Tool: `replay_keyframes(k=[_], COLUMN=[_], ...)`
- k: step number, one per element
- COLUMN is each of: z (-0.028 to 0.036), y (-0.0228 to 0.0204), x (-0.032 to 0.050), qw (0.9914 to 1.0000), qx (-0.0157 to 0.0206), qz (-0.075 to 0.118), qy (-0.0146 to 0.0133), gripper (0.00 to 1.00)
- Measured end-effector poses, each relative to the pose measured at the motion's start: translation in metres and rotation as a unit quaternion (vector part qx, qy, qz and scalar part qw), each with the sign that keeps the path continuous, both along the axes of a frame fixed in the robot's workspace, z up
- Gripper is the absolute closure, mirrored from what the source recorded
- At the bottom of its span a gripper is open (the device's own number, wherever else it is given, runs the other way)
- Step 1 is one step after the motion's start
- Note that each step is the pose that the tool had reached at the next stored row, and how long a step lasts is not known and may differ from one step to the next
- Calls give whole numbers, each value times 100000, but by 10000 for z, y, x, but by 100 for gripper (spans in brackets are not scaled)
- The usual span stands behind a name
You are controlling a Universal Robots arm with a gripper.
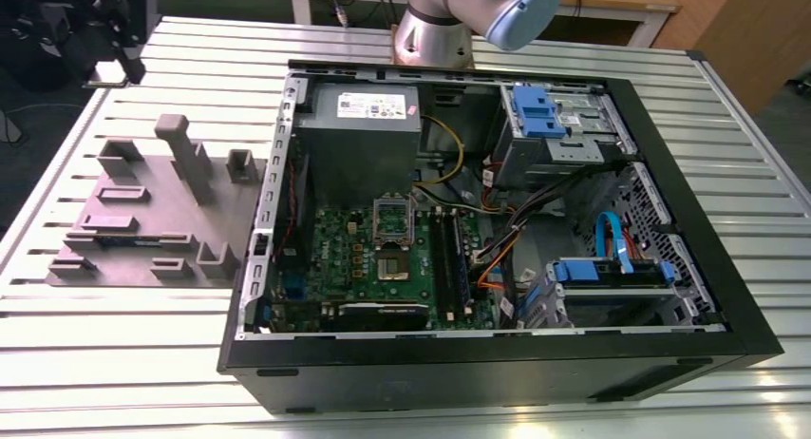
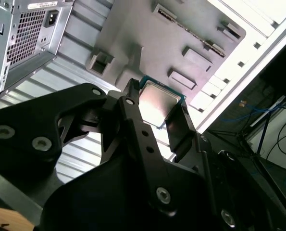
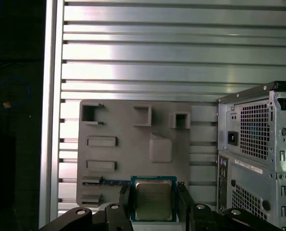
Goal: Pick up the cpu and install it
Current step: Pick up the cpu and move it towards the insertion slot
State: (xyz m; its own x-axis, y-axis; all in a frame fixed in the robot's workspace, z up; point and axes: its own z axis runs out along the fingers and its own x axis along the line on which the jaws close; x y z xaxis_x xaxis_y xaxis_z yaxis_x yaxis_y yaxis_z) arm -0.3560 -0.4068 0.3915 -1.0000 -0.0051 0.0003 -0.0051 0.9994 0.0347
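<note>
Currently counting: 1 cpu (image 3: 153,198), 1 gripper (image 3: 154,206) w/ 2 black fingers (image 3: 124,207), 1 grey fixture tray (image 3: 133,144), 1 open pc case (image 1: 507,363) and 1 arm (image 1: 443,21), the tray and case both lying on 1 slatted metal table (image 1: 127,353). Inside the case I'm seeing 1 green motherboard (image 1: 380,287) w/ 1 socket (image 1: 394,265), its metal frame standing flipped up, plus 1 grey psu box (image 1: 361,106) w/ a white label and 2 blue drive brackets. In the exterior view the tray is lying just beside the case, on the exterior view's left, w/ the arm base rising behind the case. The gripper is standing only cpu-width open. In both wrist views 1 finger is pressing on each of 2 opposite edges of the cpu, so the chip is being pinched betw. them, metal top facing the cams and green rim showing. The cpu is hanging over 1 edge of the tray, outside the case and well apart from the socket. It's riding clear of the tray surface. In the first wrist view the case's vented rear panel (image 3: 258,159) is showing beside the tray.
</note>
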Motion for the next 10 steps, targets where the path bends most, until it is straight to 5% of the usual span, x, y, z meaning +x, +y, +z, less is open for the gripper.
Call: replay_keyframes(k=[10], z=[0], y=[-23], x=[13], qw=[100000], qx=[-1], qz=[4], qy=[2], gripper=[53])
